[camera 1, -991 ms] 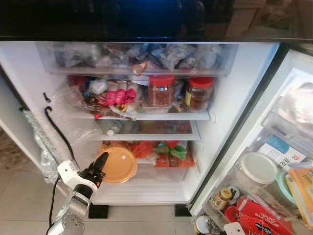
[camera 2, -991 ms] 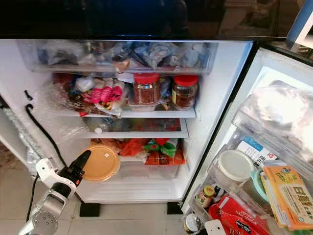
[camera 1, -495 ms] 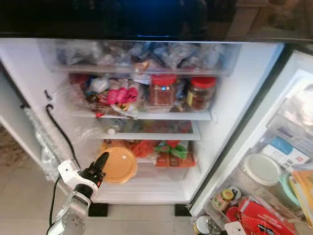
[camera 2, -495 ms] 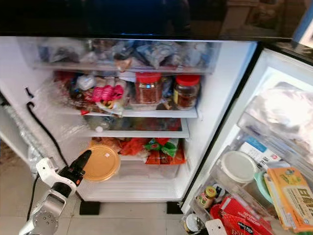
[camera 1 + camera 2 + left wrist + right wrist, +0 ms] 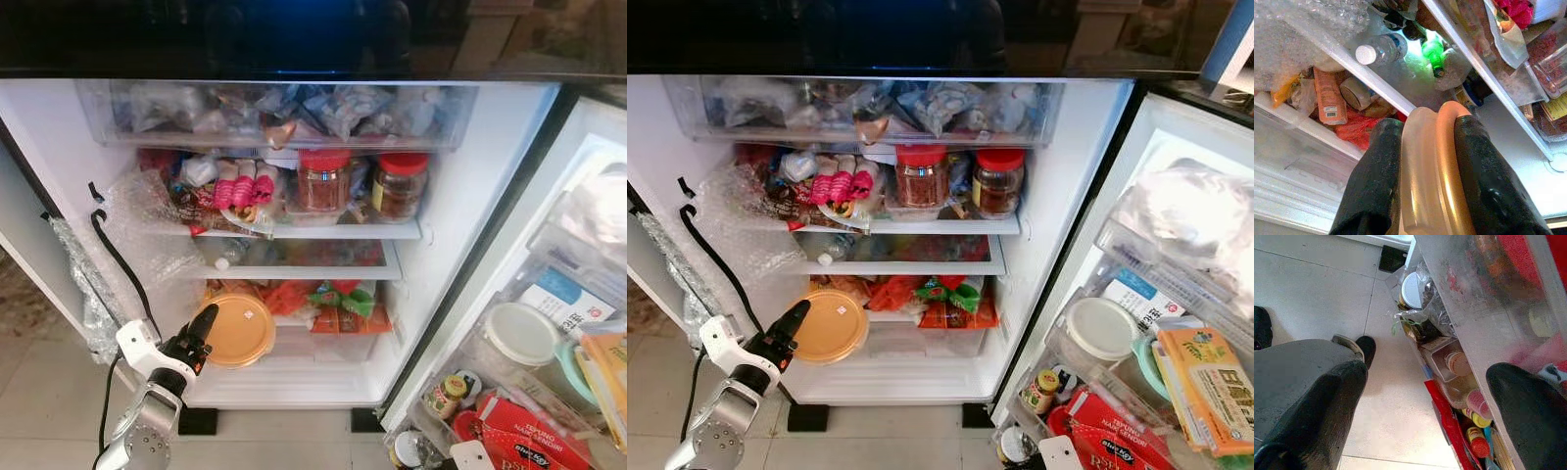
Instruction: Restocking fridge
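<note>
Red packet (image 5: 519, 431) — perhaps "TEPUNG"

The fridge (image 5: 470, 196) interior is smooth, glossy white plastic, with clear plastic shelves and a translucent top drawer (image 5: 284, 113) of crinkled plastic bags. Two glass jars (image 5: 323, 181) carry glossy red plastic lids. Bubble wrap (image 5: 147, 225) clings to the inner left wall, shiny and dimpled. A round container (image 5: 235, 330) has a smooth orange plastic lid over a translucent, slightly frosted body; the left gripper (image 5: 1422, 186) presses matt, faintly grainy black rubbery fingers (image 5: 1376, 181) against its rim. The arm (image 5: 142, 436) is brushed silver metal. The door bins (image 5: 1136, 304) are clear plastic, holding glossy printed cartons and foil packets (image 5: 1107, 421). The floor (image 5: 1312, 298) is pale tile with a dull sheen.
</note>
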Motion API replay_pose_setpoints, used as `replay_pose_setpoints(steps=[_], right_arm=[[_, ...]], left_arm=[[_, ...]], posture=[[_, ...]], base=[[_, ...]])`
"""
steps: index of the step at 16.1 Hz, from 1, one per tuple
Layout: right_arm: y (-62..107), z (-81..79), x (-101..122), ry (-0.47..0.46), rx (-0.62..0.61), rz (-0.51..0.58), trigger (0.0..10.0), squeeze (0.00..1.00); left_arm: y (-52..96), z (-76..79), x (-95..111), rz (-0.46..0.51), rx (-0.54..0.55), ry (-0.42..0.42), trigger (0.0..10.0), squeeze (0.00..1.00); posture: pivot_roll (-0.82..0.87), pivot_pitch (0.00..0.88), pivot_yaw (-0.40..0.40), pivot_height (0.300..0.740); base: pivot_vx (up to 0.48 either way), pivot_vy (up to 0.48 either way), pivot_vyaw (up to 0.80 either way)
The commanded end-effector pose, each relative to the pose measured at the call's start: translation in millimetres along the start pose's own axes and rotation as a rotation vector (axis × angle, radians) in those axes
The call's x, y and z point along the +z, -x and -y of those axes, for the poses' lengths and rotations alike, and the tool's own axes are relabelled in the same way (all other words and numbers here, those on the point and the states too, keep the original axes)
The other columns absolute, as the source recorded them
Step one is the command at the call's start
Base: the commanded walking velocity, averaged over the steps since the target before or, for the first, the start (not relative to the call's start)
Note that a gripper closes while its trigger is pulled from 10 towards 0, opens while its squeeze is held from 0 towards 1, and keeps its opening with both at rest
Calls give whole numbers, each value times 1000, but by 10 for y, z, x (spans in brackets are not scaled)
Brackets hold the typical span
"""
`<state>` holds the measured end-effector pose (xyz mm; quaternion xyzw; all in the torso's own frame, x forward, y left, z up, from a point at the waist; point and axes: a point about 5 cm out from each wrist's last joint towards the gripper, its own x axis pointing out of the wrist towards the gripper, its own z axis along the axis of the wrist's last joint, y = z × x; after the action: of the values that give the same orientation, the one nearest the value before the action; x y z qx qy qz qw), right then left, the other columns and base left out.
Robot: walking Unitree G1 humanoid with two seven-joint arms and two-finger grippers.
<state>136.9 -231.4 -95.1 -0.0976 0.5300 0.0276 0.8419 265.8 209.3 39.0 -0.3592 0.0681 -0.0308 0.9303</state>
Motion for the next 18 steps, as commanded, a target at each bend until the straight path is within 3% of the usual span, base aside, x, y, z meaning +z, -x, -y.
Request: replay_pose_setpoints(steps=[1, 7, 9, 18], right_arm=[[4, 60, 44, -14, -22, 21, 10000, 0], [4, 58, 42, -18, -22, 24, 10000, 0], [4, 68, 36, 16, -30, 7, 10000, 0], [4, 57, 38, -17, -22, 20, 10000, 0]], left_arm=[[-17, 21, 19, 8, -7, -15, 10000, 0], [-14, 17, 16, 9, -3, -15, 10000, 0], [-14, 16, 17, 11, 0, -18, 10000, 0], [-30, 23, 37, 32, 10, -7, 10000, 0]], posture=[[-109, 0, -49, 722], [-108, 0, -50, 668], [-108, 0, -50, 668], [-108, 0, -51, 668]], base=[[0, 0, 0], [0, 0, 0], [0, 0, 0], [0, 0, 0]])
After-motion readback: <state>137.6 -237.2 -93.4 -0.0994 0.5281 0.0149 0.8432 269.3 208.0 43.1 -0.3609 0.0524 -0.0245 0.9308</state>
